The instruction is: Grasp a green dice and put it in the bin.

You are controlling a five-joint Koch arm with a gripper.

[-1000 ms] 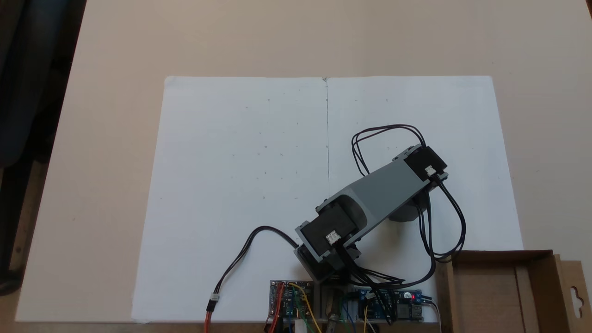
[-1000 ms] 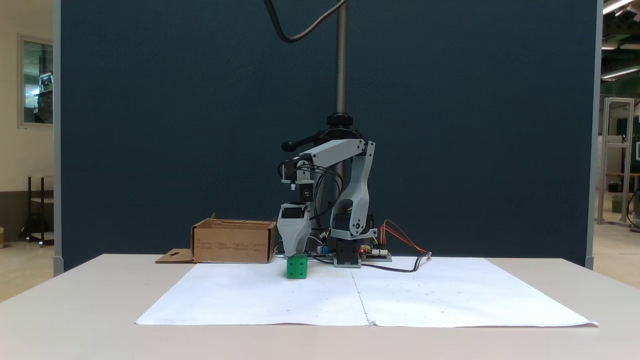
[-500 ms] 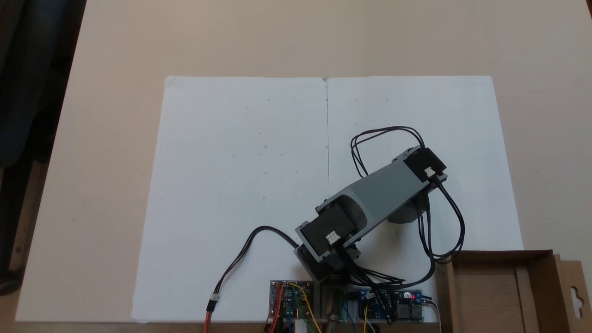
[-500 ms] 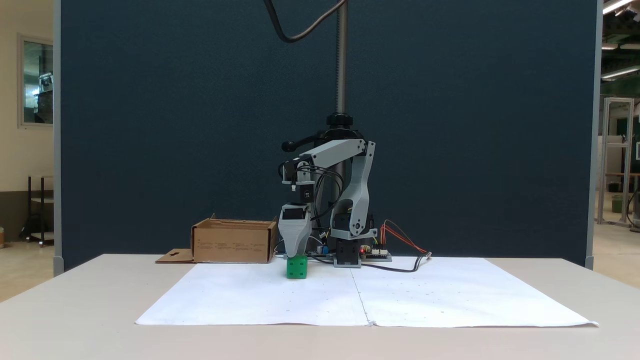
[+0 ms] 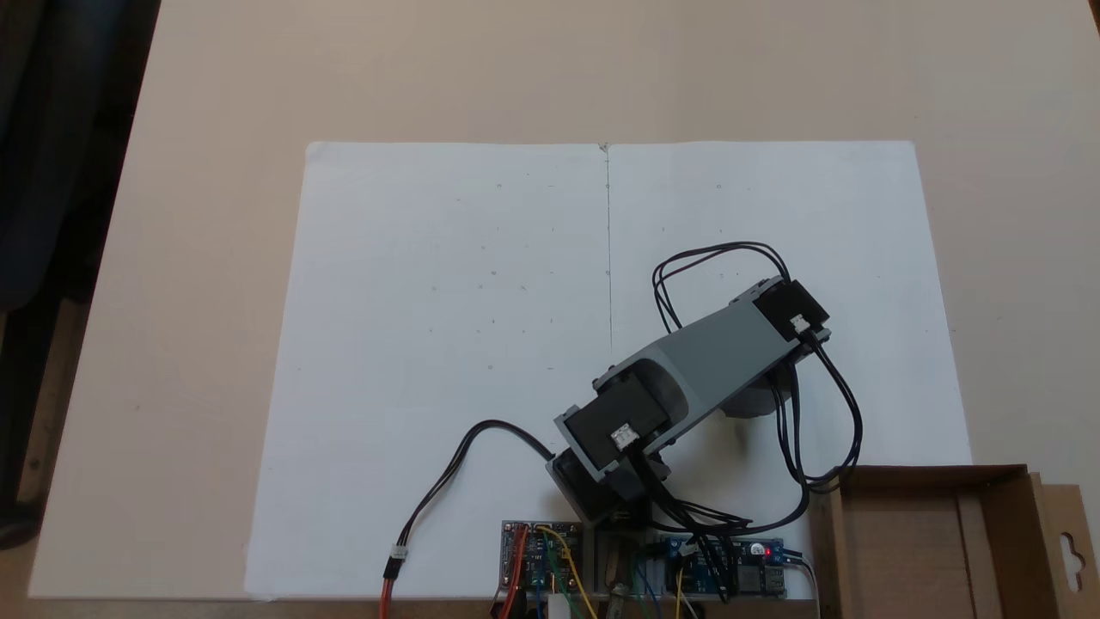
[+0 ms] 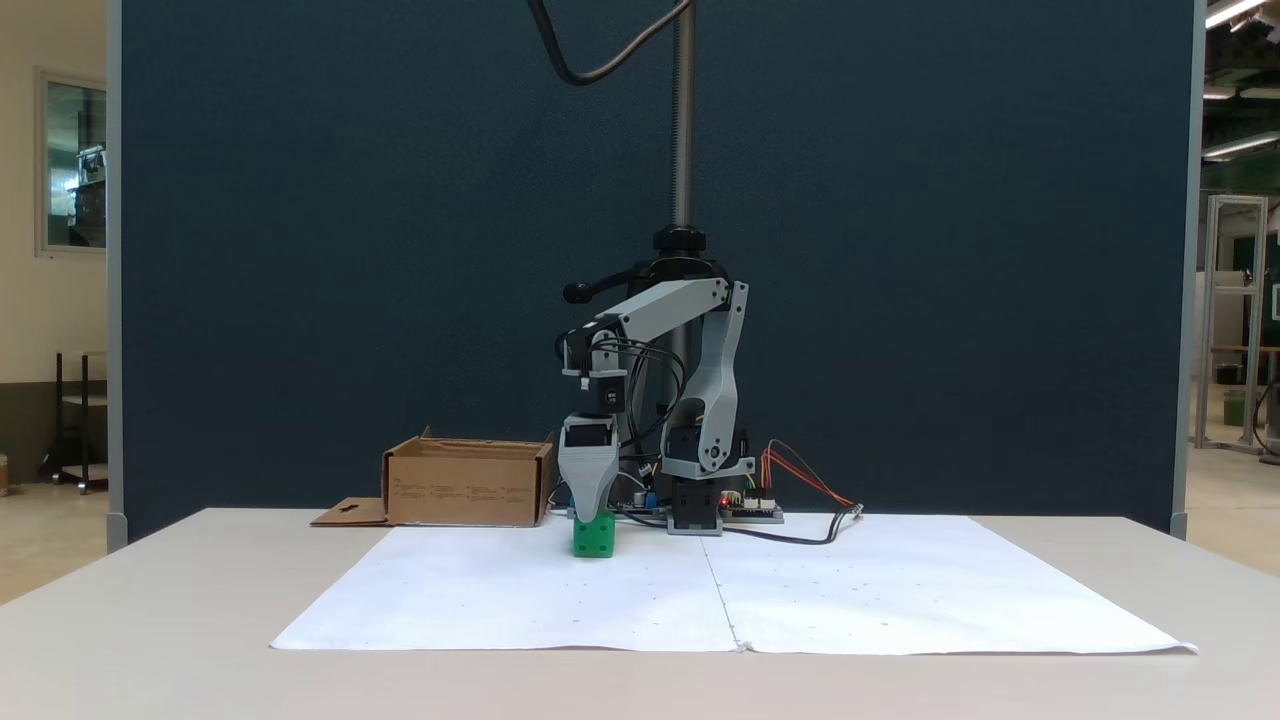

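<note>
The green dice (image 6: pixel 598 540) stands on the white paper, just right of the bin in a fixed view. My gripper (image 6: pixel 590 513) points straight down, its grey tapered tip over the dice's top left part. Just one jaw tip shows, so open or shut is unclear. From above, the grey arm (image 5: pixel 705 361) covers the gripper and the dice. The bin (image 6: pixel 465 490), a shallow brown cardboard box (image 5: pixel 932 473), sits at the lower right corner as seen from above, its slotted flap (image 5: pixel 1068 550) on its right side.
White paper (image 5: pixel 447 344) covers the tabletop's middle. Circuit boards (image 5: pixel 541 554) and wiring sit by the arm's base, and a black cable (image 5: pixel 447 477) trails across the paper to the left. Behind the base rises a metal pole (image 6: pixel 683 120).
The arm has lowered slightly, bringing the gripper tip down from just above the dice onto its top part. The dice and the bin have stayed put.
</note>
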